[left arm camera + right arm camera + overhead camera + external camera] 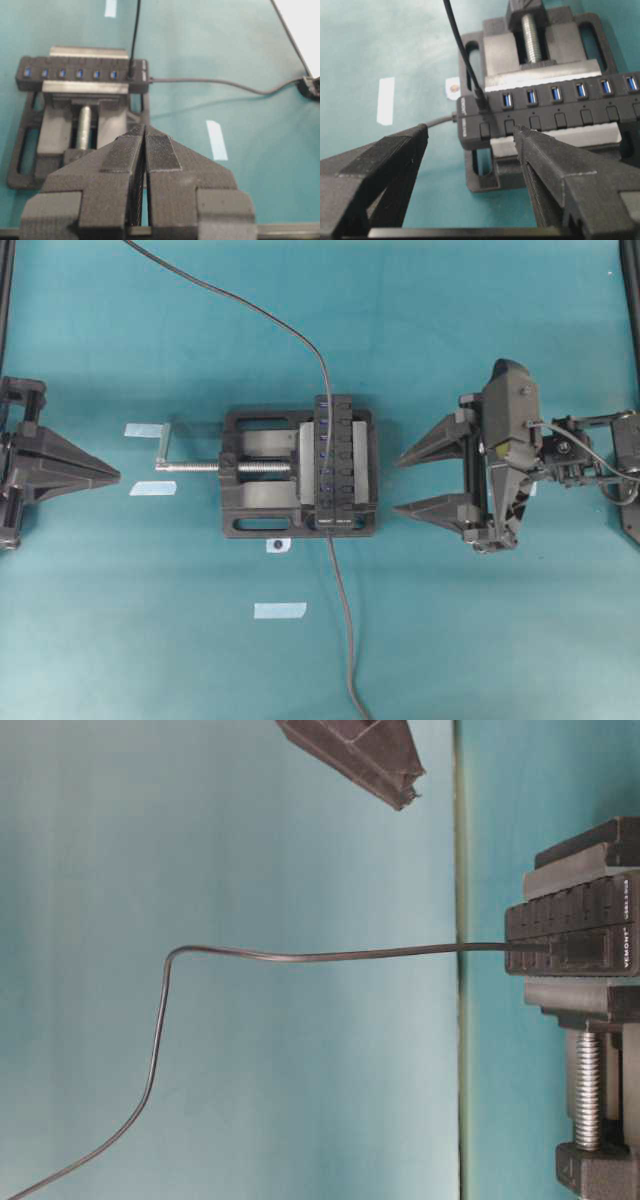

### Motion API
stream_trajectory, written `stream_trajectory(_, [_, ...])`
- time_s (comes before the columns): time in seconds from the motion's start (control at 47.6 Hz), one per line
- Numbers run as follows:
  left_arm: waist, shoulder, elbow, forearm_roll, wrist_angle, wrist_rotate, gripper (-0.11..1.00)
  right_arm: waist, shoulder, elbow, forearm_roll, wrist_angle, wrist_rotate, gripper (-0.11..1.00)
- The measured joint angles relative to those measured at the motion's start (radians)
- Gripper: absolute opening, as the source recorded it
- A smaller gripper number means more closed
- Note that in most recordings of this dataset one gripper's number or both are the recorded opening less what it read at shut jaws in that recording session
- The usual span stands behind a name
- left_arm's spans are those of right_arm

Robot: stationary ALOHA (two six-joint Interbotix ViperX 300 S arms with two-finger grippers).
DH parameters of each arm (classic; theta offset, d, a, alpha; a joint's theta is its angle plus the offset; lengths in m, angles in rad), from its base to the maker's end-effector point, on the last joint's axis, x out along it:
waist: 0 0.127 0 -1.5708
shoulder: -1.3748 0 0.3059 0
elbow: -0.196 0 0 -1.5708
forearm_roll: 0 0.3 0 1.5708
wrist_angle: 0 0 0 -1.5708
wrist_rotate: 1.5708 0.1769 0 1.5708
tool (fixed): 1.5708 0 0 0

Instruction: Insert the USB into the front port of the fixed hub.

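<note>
So, my right pincer point(412, 483) sits at the right of the overhead view, jaws spread wide and holding nothing, tips pointing at the hub point(333, 462) but well apart from it. My left pincer point(113, 476) is at the far left edge, jaws pressed together, also empty.

The hub is clamped in the vise point(262, 470) in the middle of the overhead frame, running top to bottom, blue ports in a row. The USB point(481, 100) is sitting in the end port, at the left end of the hub in my right wrist view. Its thin cable point(459, 45) climbs away to the top of that frame. A second, thicker cable point(343, 630) leaves the hub's end and runs to the bottom of the overhead frame.

A few pale tape strips point(279, 610) lie on the teal mat point(480, 640).
</note>
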Motion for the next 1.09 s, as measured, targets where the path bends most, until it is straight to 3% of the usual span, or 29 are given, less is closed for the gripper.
stream_trajectory(1.093, [0.0,0.0,0.0,0.0,-0.002,-0.002,0.0,0.0,-0.002,0.021,0.0,-0.014,0.0,0.77])
